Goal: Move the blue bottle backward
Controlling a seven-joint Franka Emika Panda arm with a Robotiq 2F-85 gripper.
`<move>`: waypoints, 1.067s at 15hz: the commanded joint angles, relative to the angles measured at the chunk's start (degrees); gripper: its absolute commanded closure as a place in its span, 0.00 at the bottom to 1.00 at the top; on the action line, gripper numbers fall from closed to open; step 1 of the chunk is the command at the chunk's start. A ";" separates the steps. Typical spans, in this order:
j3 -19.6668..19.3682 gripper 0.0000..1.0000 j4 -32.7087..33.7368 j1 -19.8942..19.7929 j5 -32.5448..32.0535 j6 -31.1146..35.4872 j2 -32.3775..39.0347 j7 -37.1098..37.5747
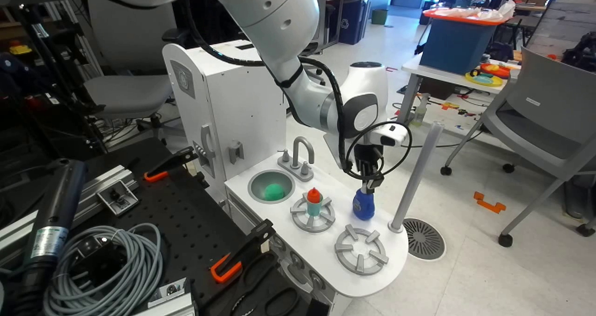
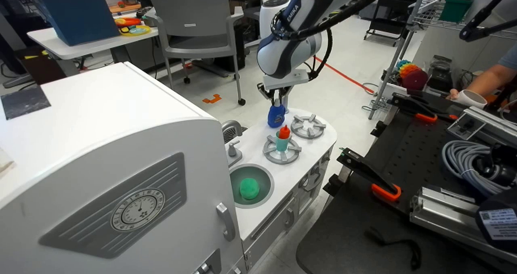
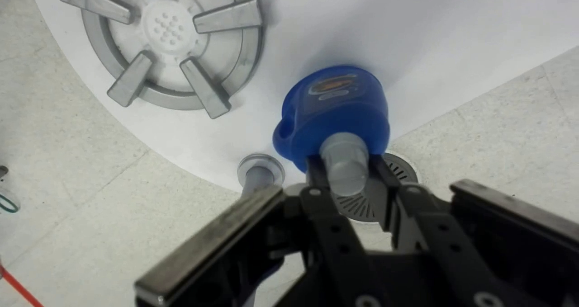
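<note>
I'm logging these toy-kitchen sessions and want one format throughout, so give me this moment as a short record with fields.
Pincer: closed on the grey cap of the blue bottle
Bottle pose: roughly upright; base contact with the counter hard to tell
Bottle place: near the counter's edge, beside the grey pole
Burner nearer the sink: holds a teal cup, red item sticking up from it
Other burner: near the pole
Sink: green round object inside
Faucet: grey, beside the sink

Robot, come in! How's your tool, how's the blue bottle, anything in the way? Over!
Tool closed on grey cap of blue bottle. Bottle roughly upright. Grey post close by, could get in the way.
</note>
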 commanded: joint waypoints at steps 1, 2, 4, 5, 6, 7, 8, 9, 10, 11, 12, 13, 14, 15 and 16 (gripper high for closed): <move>2.64 0.48 3.00 -2.01 1.82 -3.18 0.79 -1.47; 3.01 0.47 2.60 -2.28 1.81 -3.50 0.32 -1.68; 3.70 0.34 2.07 -2.73 2.08 -3.86 -0.24 -1.62; 4.06 0.25 1.31 -2.89 2.25 -4.03 -0.88 -1.77; 4.80 0.19 -0.53 -3.17 1.76 -4.12 -2.32 -1.62; 5.10 0.12 -1.70 -3.20 1.97 -4.24 -3.25 -1.67; 5.40 0.04 -3.57 -3.10 1.89 -4.25 -4.69 -1.76; 5.81 0.01 -5.24 -3.13 1.75 -4.25 -5.98 -2.07; 6.60 0.00 -8.22 -3.24 1.54 -4.84 -8.21 -3.35; 7.19 0.00 -11.53 -3.27 1.32 -7.58 -10.78 -4.48; 6.61 0.00 -15.39 -2.56 1.01 -9.98 -13.29 -4.16; 4.85 0.00 -6.00 -1.80 1.62 -6.84 -5.91 -2.61; 5.15 0.00 -8.68 -1.76 1.58 -8.45 -7.92 -2.99; 5.31 0.00 -10.68 -1.74 1.58 -8.95 -9.42 -3.23; 5.37 0.00 -12.10 -1.73 1.59 -9.00 -10.48 -3.39</move>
